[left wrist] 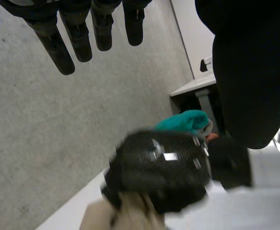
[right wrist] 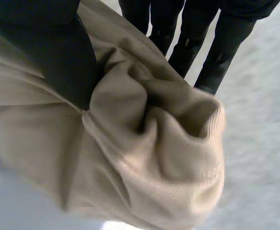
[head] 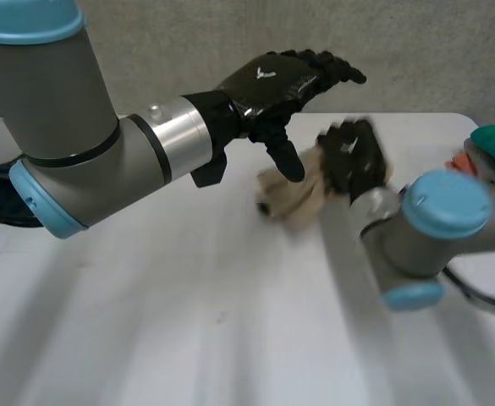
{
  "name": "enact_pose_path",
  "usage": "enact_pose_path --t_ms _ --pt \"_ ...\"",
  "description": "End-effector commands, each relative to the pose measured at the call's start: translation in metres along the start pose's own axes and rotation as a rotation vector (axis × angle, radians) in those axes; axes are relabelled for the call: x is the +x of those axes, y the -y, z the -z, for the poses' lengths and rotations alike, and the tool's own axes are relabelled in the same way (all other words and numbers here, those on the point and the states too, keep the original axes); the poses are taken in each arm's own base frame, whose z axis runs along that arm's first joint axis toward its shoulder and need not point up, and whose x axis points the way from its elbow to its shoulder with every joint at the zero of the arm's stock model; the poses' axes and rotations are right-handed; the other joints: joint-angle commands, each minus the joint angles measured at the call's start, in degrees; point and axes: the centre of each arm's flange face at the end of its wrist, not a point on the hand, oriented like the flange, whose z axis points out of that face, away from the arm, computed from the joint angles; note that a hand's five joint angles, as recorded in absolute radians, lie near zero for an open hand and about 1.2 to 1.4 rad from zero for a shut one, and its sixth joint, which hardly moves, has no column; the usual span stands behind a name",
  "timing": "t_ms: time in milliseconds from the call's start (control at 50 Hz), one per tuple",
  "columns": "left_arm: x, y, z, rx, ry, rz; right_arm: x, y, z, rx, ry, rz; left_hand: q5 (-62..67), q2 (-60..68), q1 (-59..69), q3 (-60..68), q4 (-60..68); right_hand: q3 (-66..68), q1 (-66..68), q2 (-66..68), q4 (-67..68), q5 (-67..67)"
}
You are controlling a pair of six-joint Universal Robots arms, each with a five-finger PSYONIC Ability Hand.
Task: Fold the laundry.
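Thumb and fingers of your right hand [right wrist: 58, 52] clamp a bunched beige cloth [right wrist: 144, 158] near the table's [head: 188, 321] far edge. Your left hand [head: 272, 80] hovers beside it, fingers straight and apart. No fold looks made yet; spreading and folding remain.

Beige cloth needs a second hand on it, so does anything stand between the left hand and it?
Nothing visible does. The left hand hangs open just above the crumpled beige ribbed cloth, thumb pointing down at it, with only air between. The right hand grips the cloth from its other side.
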Motion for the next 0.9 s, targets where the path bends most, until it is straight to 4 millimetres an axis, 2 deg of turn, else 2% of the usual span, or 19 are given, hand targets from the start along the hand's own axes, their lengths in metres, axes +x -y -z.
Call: enact_pose_path --t_ms 20,60,80,140,160,220,240,280,300,340,380,400,460,480,560,640,860,880,900 --pt "-0.005 0.038 0.002 0.154 0.063 -0.072 0.097 0.037 -0.038 0.182 -0.156 0.006 -1.58 -0.64 0.03 -1.19 -0.72 14.36 23.94 14.25 11.50 17.54" --pt "-0.006 0.045 0.004 0.183 0.077 -0.068 0.121 0.037 -0.045 0.203 -0.194 -0.001 -1.58 -0.64 0.03 -1.19 -0.72 14.36 23.94 14.25 11.50 17.54" --pt "-0.007 0.048 0.004 0.192 0.083 -0.062 0.150 0.033 -0.050 0.214 -0.244 -0.006 -1.58 -0.64 0.03 -1.19 -0.72 14.36 23.94 14.25 11.50 17.54" --pt "-0.007 0.054 0.006 0.214 0.087 -0.035 0.194 0.029 -0.052 0.236 -0.310 -0.015 -1.58 -0.64 0.03 -1.19 -0.72 14.36 23.94 14.25 11.50 17.54" --pt "-0.007 0.054 0.006 0.215 0.086 -0.029 0.222 0.027 -0.051 0.255 -0.344 -0.024 -1.58 -0.64 0.03 -1.19 -0.72 14.36 23.94 14.25 11.50 17.54" --pt "-0.007 0.054 0.007 0.212 0.087 -0.018 0.261 0.018 -0.047 0.269 -0.383 -0.034 -1.58 -0.64 0.03 -1.19 -0.72 14.36 23.94 14.25 11.50 17.54" --pt "-0.007 0.053 0.007 0.211 0.087 -0.017 0.283 0.008 -0.043 0.269 -0.395 -0.037 -1.58 -0.64 0.03 -1.19 -0.72 14.36 23.94 14.25 11.50 17.54" --pt "-0.006 0.051 0.006 0.206 0.086 -0.015 0.303 -0.007 -0.038 0.256 -0.399 -0.046 -1.58 -0.64 0.03 -1.19 -0.72 14.36 23.94 14.25 11.50 17.54" --pt "-0.005 0.048 0.006 0.198 0.086 -0.012 0.318 -0.026 -0.034 0.239 -0.388 -0.067 -1.58 -0.64 0.03 -1.19 -0.72 14.36 23.94 14.25 11.50 17.54" --pt "-0.005 0.043 0.006 0.184 0.085 -0.003 0.326 -0.067 -0.030 0.200 -0.342 -0.123 -1.58 -0.64 0.03 -1.19 -0.72 14.36 23.94 14.25 11.50 17.54" --pt "-0.004 0.036 0.006 0.166 0.081 0.005 0.329 -0.090 -0.028 0.181 -0.317 -0.148 -1.58 -0.64 0.03 -1.19 -0.72 14.36 23.94 14.25 11.50 17.54" --pt "-0.003 0.034 0.006 0.161 0.079 0.009 0.332 -0.116 -0.022 0.160 -0.295 -0.166 -1.58 -0.64 0.03 -1.19 -0.72 14.36 23.94 14.25 11.50 17.54" --pt "-0.004 0.027 0.005 0.148 0.080 0.014 0.335 -0.152 -0.012 0.128 -0.262 -0.188 -1.41 -0.48 0.19 -1.02 -0.55 14.36 23.94 14.25 11.50 17.54" --pt "-0.003 0.026 0.005 0.145 0.080 0.015 0.337 -0.177 -0.004 0.093 -0.257 -0.203 -1.41 -0.47 0.19 -1.02 -0.55 14.36 23.94 14.25 11.50 17.54" --pt "-0.003 0.016 0.004 0.120 0.081 0.029 0.340 -0.221 0.019 0.017 -0.246 -0.246 -1.41 -0.47 0.19 -1.02 -0.55 14.36 23.94 14.25 11.50 17.54" --pt "-0.003 0.012 0.004 0.110 0.080 0.034 0.339 -0.235 0.036 -0.020 -0.186 -0.276 -1.41 -0.48 0.19 -1.02 -0.55 14.36 23.94 14.25 11.50 17.54" --pt "0.004 0.014 0.004 0.114 0.064 0.035 0.353 -0.228 0.038 0.015 -0.121 -0.324 -1.58 -0.64 0.03 -1.19 -0.72 10.92 20.50 10.82 8.06 14.10" --pt "0.005 0.015 0.004 0.116 0.064 0.034 0.355 -0.228 0.039 0.015 -0.135 -0.345 -1.41 -0.48 0.19 -1.02 -0.55 -45.40 -35.82 -45.51 -48.26 -42.22" --pt "0.008 0.015 0.004 0.118 0.061 0.034 0.356 -0.227 0.040 0.013 -0.145 -0.355 -1.41 -0.47 0.19 -1.02 -0.55 -55.64 -46.06 -55.75 -58.50 -52.46"
